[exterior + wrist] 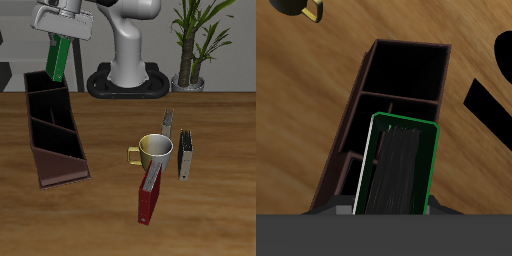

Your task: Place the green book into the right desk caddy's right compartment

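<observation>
My gripper is shut on the green book and holds it upright in the air over the far end of the right desk caddy. The caddy is a long dark box with a reddish-brown sloped panel at its near end. The right compartment is the small square section at the caddy's far end and is empty. In the wrist view the green book hangs over the caddy's partitioned sections, with the square end compartment just beyond the book's lower edge. The fingertips show on either side of the book.
A yellow-green mug stands mid-table with a dark red book standing in front of it. Two grey-black books stand beside the mug. The robot base and a potted plant are at the back.
</observation>
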Available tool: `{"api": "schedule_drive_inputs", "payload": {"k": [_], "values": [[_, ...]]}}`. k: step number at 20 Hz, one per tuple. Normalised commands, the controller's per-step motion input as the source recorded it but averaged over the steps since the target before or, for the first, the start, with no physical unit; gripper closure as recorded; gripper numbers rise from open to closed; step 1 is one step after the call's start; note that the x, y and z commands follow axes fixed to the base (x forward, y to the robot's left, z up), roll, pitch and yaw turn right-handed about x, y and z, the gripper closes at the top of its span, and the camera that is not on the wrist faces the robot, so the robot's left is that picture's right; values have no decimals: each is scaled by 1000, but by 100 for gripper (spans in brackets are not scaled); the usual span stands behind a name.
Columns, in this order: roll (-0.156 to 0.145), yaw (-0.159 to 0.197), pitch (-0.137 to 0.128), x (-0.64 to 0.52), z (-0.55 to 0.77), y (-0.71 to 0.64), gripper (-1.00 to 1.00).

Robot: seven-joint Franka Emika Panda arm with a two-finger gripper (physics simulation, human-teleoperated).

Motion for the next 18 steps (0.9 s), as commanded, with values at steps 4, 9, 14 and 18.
{"api": "schedule_drive_inputs", "payload": {"k": [4, 9, 14, 18], "values": [[-3, -29, -17, -189, 3, 76, 100], [-8, -21, -22, -157, 8, 5, 100], [-9, -39, 21, -117, -89, -27, 100], [-8, -23, -14, -144, -21, 11, 100]]}}
